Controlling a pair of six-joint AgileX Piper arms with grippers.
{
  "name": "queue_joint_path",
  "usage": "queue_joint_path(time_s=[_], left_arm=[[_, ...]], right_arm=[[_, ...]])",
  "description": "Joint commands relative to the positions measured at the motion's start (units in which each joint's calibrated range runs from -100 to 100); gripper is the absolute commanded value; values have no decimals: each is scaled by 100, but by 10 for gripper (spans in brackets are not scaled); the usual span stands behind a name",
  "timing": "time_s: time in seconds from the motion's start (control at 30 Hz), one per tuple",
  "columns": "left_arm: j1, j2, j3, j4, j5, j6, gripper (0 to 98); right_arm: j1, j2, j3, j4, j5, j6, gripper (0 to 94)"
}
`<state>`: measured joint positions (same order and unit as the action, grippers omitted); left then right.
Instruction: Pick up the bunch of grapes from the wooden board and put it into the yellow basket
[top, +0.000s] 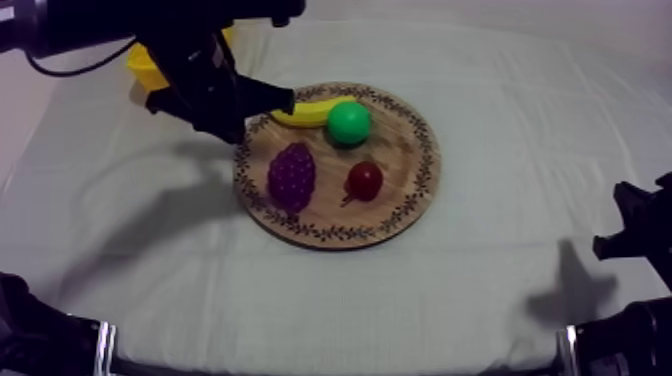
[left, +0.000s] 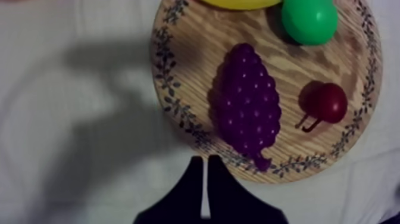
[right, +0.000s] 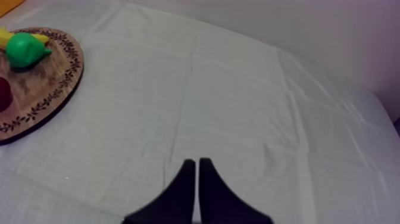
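The purple bunch of grapes (top: 291, 176) (left: 247, 104) lies on the left part of the round wooden board (top: 400, 215) (left: 178, 59). My left arm reaches in from the upper left. Its gripper (top: 280, 100) (left: 202, 173) hangs over the board's upper left rim, shut on nothing, its tips just off the rim close to the grapes' stem end. The yellow basket (top: 140, 65) stands at the far left, mostly hidden behind that arm. My right gripper (top: 635, 225) (right: 193, 176) rests low at the right side over bare cloth, fingers together and holding nothing.
Sharing the board are a green pear (top: 349, 122) (left: 309, 21) (right: 24, 50), a banana (top: 305, 115) (left: 241, 3) (right: 6, 37) and a small red fruit (top: 364, 180) (left: 327, 101) (right: 3, 92). Bare cloth stretches between the board (right: 41, 89) and my right arm.
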<state>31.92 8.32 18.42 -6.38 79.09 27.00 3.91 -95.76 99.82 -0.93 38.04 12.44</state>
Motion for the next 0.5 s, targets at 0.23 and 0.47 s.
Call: queue_joint_path(time_s=[0.23, 0.47], left_arm=[[-12, -1, 76, 178, -545, 10, 125], [-46, -12, 182, 239, -764, -18, 531]], right_arm=[[0, 0, -4, -2, -6, -1, 3], [0, 0, -4, -2, -6, -1, 3]])
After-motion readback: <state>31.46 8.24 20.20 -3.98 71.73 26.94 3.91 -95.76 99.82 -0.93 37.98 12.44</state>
